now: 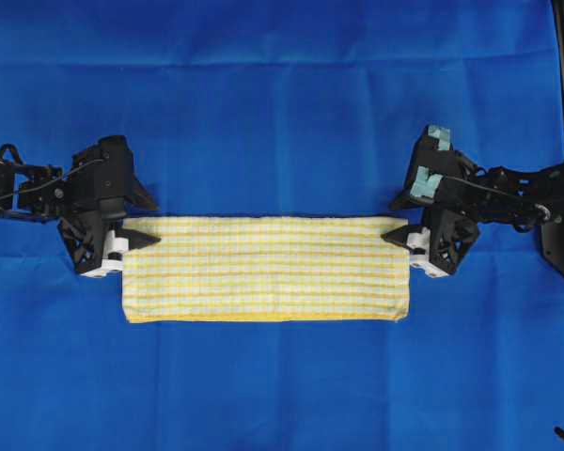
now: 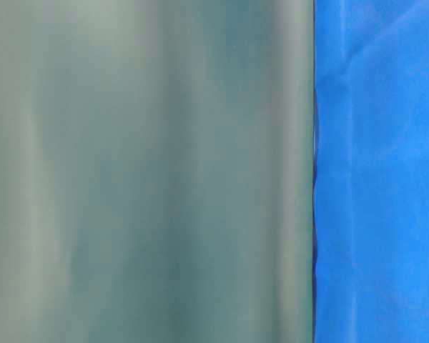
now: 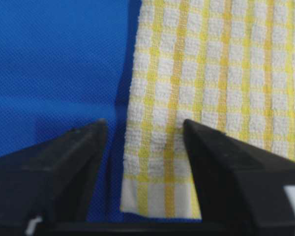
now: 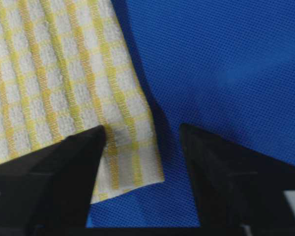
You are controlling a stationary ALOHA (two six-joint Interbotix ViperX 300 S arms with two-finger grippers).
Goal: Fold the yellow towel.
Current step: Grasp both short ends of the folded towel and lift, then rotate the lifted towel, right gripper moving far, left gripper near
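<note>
Both my grippers, left (image 3: 145,135) and right (image 4: 142,140), stand parted, each straddling a yellow towel (image 1: 263,268) corner

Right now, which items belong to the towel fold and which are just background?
In the job:
- yellow towel
- left gripper, at its left end
- right gripper, at its right end

Background:
- blue cloth
- blurred grey-green surface

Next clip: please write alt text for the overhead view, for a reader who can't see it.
A yellow towel, folded into a long band, lies flat on a blue cloth. The left gripper sits at the towel's upper left corner and the right gripper at its upper right corner, both with jaws apart.
</note>
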